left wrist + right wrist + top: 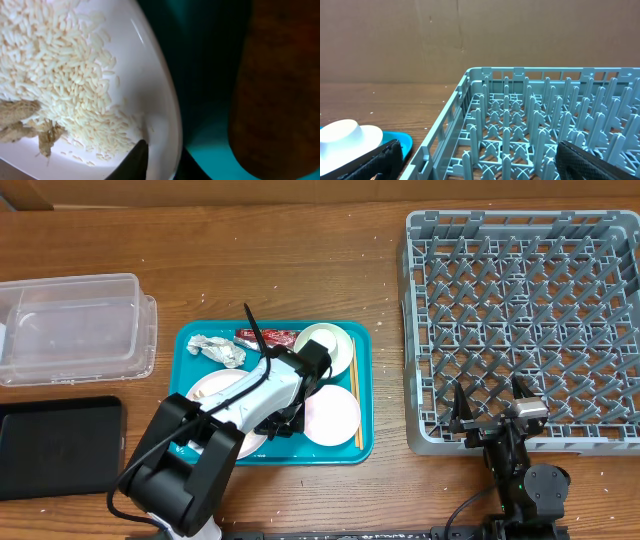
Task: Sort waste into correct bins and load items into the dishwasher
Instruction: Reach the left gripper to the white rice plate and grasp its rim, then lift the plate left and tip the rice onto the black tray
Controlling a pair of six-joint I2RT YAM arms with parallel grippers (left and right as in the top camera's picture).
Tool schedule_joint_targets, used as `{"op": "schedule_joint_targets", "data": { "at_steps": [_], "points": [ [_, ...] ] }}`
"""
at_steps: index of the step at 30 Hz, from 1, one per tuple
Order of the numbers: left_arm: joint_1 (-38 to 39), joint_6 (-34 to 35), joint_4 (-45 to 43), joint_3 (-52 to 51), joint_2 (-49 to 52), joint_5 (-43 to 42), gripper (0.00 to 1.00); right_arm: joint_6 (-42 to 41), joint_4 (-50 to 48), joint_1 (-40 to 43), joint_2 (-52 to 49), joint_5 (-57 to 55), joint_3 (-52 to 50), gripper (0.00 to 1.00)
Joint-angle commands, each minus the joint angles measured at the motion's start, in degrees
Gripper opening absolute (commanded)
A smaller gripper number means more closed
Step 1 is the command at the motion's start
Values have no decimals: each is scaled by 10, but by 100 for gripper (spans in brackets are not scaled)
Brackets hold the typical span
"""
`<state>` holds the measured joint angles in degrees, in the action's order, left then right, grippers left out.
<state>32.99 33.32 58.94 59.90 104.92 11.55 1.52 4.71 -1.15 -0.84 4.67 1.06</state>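
Observation:
The teal tray (365, 405) holds a foil ball (220, 350), a red-and-silver wrapper (268, 335), a small bowl (322, 345), a pale-pink plate (335, 418), chopsticks (353, 380) and a white plate (212, 392). My left gripper (278, 423) is down on the tray. In the left wrist view its fingers (162, 162) pinch the rim of the white plate (155, 100), which carries rice scraps (60, 65) and brown bits (25, 122). My right gripper (490, 415) is open and empty at the front edge of the grey dish rack (520, 320). The carrot is out of view.
A clear tub (75, 325) stands at far left, with a flat black tray (55, 445) in front of it. The right wrist view shows the rack (520, 125) close ahead, with the teal tray (402, 142) and a white dish (345, 137) at left.

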Motion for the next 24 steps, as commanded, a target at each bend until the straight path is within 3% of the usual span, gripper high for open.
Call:
{"op": "schedule_joint_targets", "data": {
  "at_steps": [1, 3, 24],
  "points": [
    [1, 1, 0, -13, 19, 9, 10, -2, -3, 3, 7, 3, -6, 100],
    [-1, 1, 0, -12, 19, 9, 4, -2, -3, 2, 7, 3, -6, 100],
    [-5, 18, 117, 72, -81, 61, 4, -2, -3, 3, 7, 3, -6, 100]
  ]
}}
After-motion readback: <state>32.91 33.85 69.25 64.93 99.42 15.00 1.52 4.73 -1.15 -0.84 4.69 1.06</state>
